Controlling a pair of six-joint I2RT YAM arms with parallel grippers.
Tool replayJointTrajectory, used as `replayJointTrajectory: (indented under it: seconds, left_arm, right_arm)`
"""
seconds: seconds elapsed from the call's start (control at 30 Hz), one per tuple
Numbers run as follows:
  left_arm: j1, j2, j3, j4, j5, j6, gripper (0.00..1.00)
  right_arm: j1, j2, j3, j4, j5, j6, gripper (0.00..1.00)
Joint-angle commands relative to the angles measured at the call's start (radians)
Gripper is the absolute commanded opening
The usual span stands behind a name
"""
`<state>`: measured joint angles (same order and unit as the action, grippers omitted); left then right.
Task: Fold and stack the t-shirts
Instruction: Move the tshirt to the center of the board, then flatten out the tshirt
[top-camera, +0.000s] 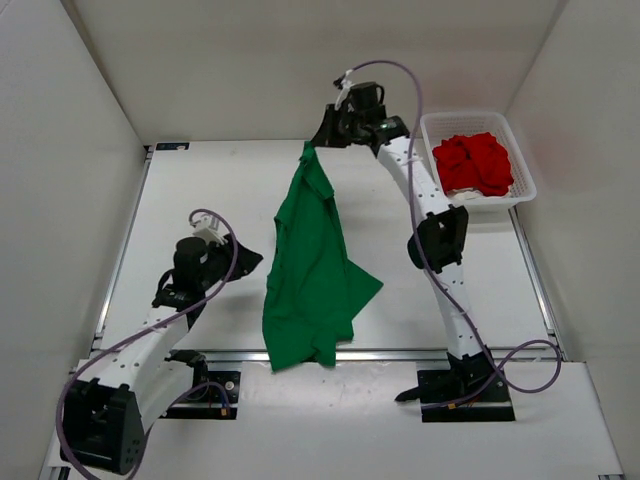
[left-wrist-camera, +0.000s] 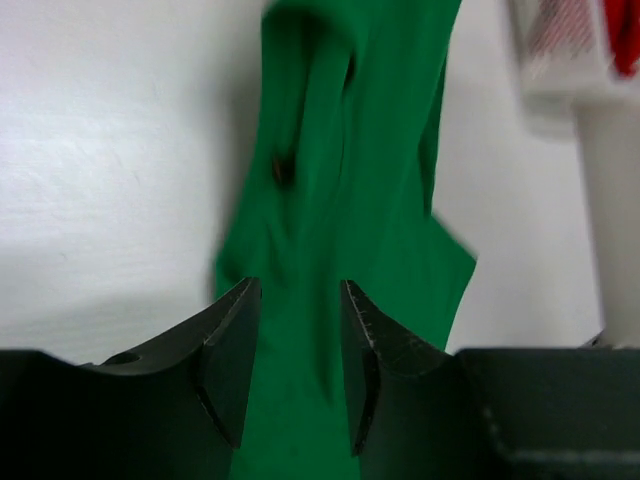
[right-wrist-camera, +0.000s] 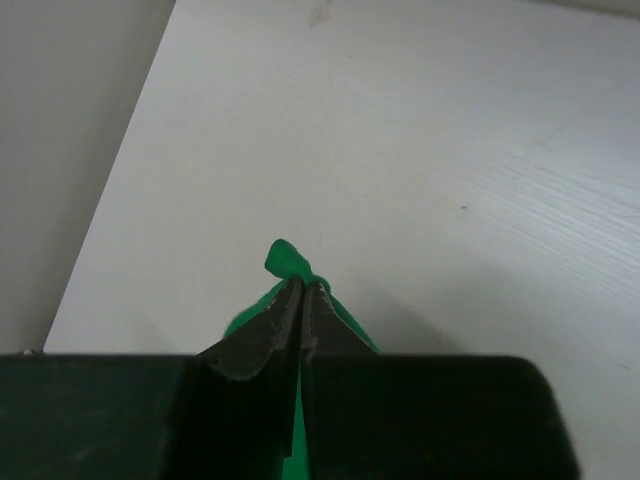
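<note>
As the overhead camera has it, the right arm reaches to the far edge of the table (top-camera: 200, 200), where the right gripper (top-camera: 318, 138) is clamped on the top end of the green t-shirt (top-camera: 310, 270). From there the shirt runs as a long rumpled strip toward the near edge, its lower end reaching the rail between the two arm bases. The red t-shirt (top-camera: 475, 163) lies bunched in the white mesh basket (top-camera: 525, 190) at the far right corner, just beside the right arm. The left gripper (top-camera: 240, 262) sits near the shirt's left edge, pointed toward it.

From the left wrist, the two dark fingers (left-wrist-camera: 235, 350) stand partly apart. Blurred green cloth fills the gap beyond them, and nothing appears pinched between the jaws. The basket shows as a blur at the upper right.

From the right wrist, the jaws are pressed tight together on a fold of green fabric. A small tip of cloth pokes out past the fingertips, above the bare white table.
</note>
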<state>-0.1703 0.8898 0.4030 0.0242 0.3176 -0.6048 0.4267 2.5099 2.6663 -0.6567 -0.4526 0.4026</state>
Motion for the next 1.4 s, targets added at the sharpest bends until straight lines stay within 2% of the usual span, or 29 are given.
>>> replayJointTrajectory:
  seconds: [0.0, 0.03, 0.1, 0.2, 0.3, 0.4, 0.5, 0.57, 0.7, 0.77, 0.83, 0.87, 0.93, 0.97, 1.03, 1.17, 1.23, 1.33, 1.37]
  left_arm:
    - [-0.179, 0.023, 0.0, -0.13, -0.138, 0.091, 0.49]
    - [-0.252, 0.037, -0.003, -0.163, -0.203, 0.111, 0.54]
    - [-0.294, 0.057, -0.007, -0.205, -0.216, 0.129, 0.61]
    - [-0.307, 0.063, -0.042, -0.204, -0.143, 0.128, 0.71]
    - [-0.34, 0.054, -0.038, -0.242, -0.257, 0.148, 0.77]
    - [-0.347, 0.087, -0.05, -0.231, -0.268, 0.148, 0.83]
    - [-0.379, 0.185, -0.043, -0.184, -0.316, 0.126, 0.83]
    - [-0.388, 0.228, -0.046, -0.135, -0.362, 0.094, 0.76]
    - [-0.315, 0.206, -0.119, 0.026, -0.321, 0.008, 0.83]
    - [-0.284, 0.202, -0.133, 0.078, -0.322, -0.015, 0.83]
    - [-0.279, 0.253, -0.112, 0.095, -0.361, -0.015, 0.79]
    - [-0.282, 0.276, -0.081, 0.095, -0.38, -0.003, 0.72]
    - [-0.297, 0.394, -0.031, 0.088, -0.399, 0.02, 0.66]
    - [-0.307, 0.446, -0.001, 0.089, -0.399, 0.033, 0.61]
    - [-0.324, 0.494, 0.023, 0.106, -0.413, 0.036, 0.56]
    - [-0.302, 0.508, 0.022, 0.163, -0.428, 0.013, 0.33]
    - [-0.294, 0.494, 0.037, 0.163, -0.445, 0.025, 0.15]
    - [-0.267, 0.451, 0.094, 0.142, -0.434, 0.028, 0.0]
    - [-0.259, 0.417, 0.106, 0.138, -0.417, 0.025, 0.0]
  right_arm:
    - [-0.046, -0.176, 0.063, -0.115, 0.098, -0.09, 0.0]
    - [-0.054, -0.203, 0.064, -0.136, 0.123, -0.114, 0.0]
    - [-0.069, -0.252, 0.044, -0.149, 0.132, -0.131, 0.0]
    - [-0.111, -0.325, -0.038, -0.133, 0.131, -0.14, 0.0]
    - [-0.132, -0.399, -0.141, -0.093, 0.126, -0.153, 0.01]
    - [-0.14, -0.459, -0.267, -0.049, 0.12, -0.16, 0.01]
    - [-0.134, -0.532, -0.425, 0.04, 0.109, -0.15, 0.0]
    - [-0.125, -0.589, -0.525, 0.098, 0.104, -0.151, 0.01]
    - [-0.132, -0.675, -0.689, 0.178, 0.094, -0.143, 0.0]
    - [-0.134, -0.712, -0.784, 0.213, 0.1, -0.136, 0.0]
    - [-0.131, -0.775, -0.891, 0.279, 0.081, -0.105, 0.0]
    - [-0.144, -0.808, -0.966, 0.333, 0.063, -0.082, 0.0]
    - [-0.154, -0.848, -1.058, 0.402, 0.042, -0.053, 0.0]
    - [-0.157, -0.867, -1.092, 0.425, 0.031, -0.039, 0.0]
    - [-0.154, -0.885, -1.12, 0.434, 0.031, -0.036, 0.0]
    - [-0.143, -0.93, -1.204, 0.462, 0.034, -0.025, 0.0]
    - [-0.143, -0.957, -1.263, 0.492, 0.032, -0.015, 0.0]
    - [-0.132, -1.005, -1.348, 0.529, 0.031, 0.001, 0.0]
    - [-0.125, -1.004, -1.356, 0.525, 0.038, -0.005, 0.0]
